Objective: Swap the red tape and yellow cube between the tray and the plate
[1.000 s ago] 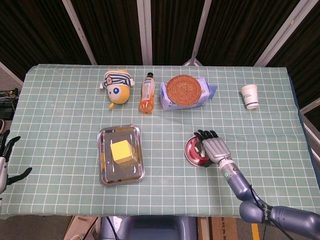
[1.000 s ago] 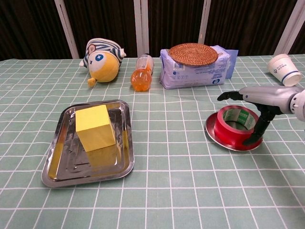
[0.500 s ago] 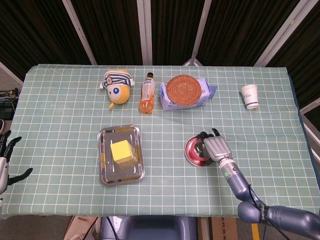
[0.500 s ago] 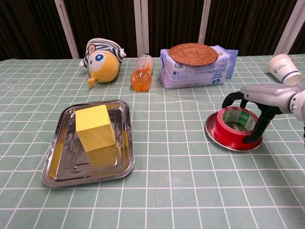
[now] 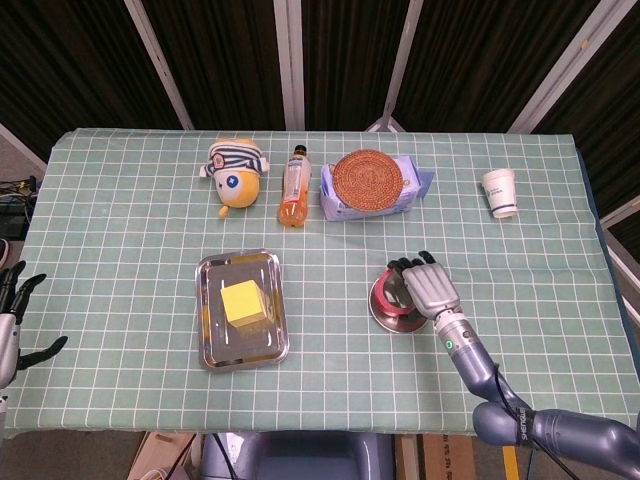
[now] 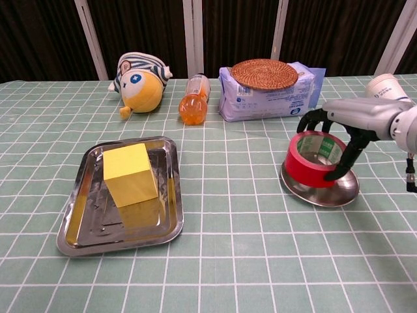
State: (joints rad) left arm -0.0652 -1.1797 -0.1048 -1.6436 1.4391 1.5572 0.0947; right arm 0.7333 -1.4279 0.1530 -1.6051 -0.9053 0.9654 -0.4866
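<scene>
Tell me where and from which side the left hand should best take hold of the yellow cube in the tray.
Probably from straight above, across two opposite upright faces. The yellow cube stands well above the low rim of the tray, with bare tray floor around it, so its sides look free for fingers. The left hand waits off the table's left edge, while the right hand holds the red tape.

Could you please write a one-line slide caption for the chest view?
Right hand lifts red tape off the plate; yellow cube waits in tray.
</scene>
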